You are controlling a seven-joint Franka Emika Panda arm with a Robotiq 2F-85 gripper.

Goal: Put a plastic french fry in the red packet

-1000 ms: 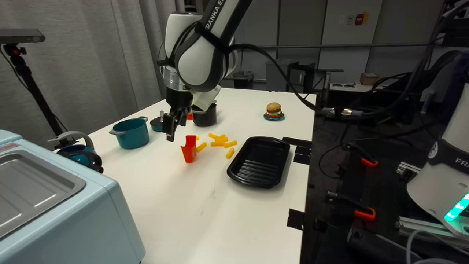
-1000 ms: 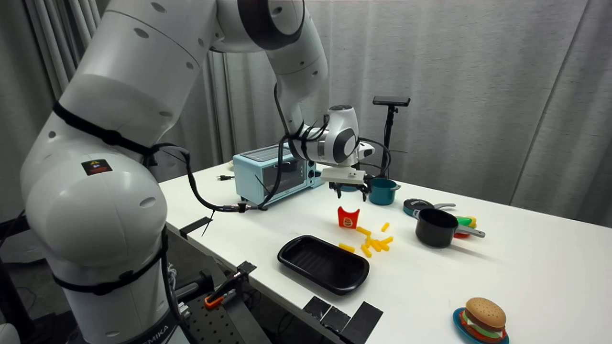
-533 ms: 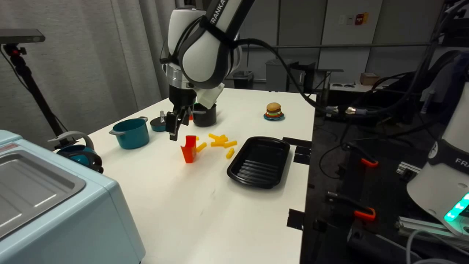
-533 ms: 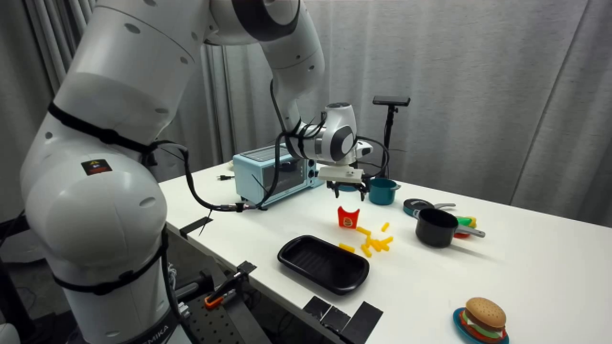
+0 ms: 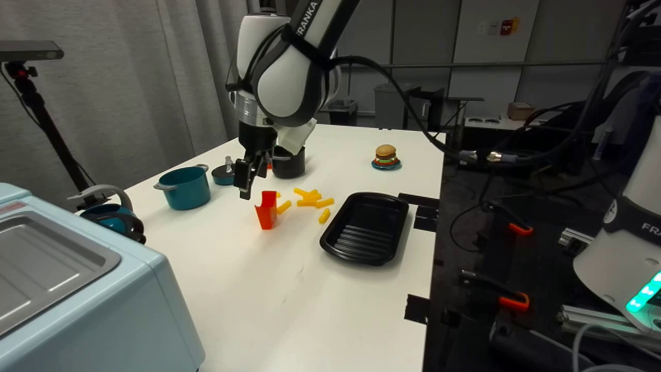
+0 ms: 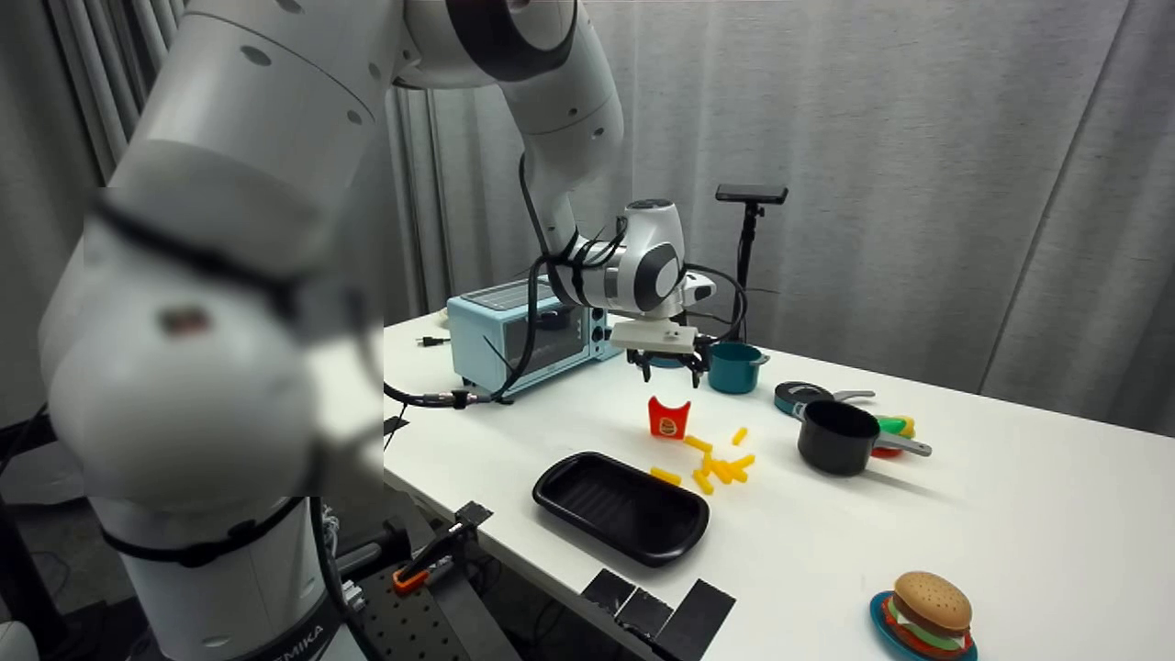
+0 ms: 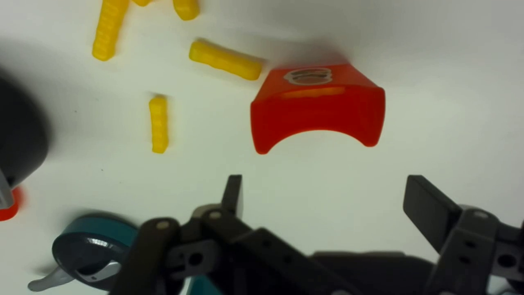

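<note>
The red packet (image 5: 267, 211) stands upright on the white table; it also shows in an exterior view (image 6: 668, 420) and in the wrist view (image 7: 317, 110). Several yellow plastic french fries lie loose beside it: a fry next to the packet (image 7: 226, 60), a separate fry (image 7: 159, 124), and a small cluster (image 6: 722, 472). I cannot tell what is inside the packet. My gripper (image 7: 325, 178) is open with nothing between its fingers. It hangs above the table, a little behind and above the packet and apart from it, in both exterior views (image 5: 242, 187) (image 6: 671, 376).
A black ribbed tray (image 6: 621, 508) lies near the table's edge, close to the fries. A teal pot (image 5: 185, 187), a black saucepan (image 6: 835, 439) and a small pan (image 7: 92, 250) stand around. A toy burger (image 6: 929, 610) and a light-blue toaster oven (image 6: 523, 340) are farther off.
Over the last second my open gripper has shifted slightly, a little rightward in an exterior view, and is nearly still over the last half second. The packet and fries have not moved.
</note>
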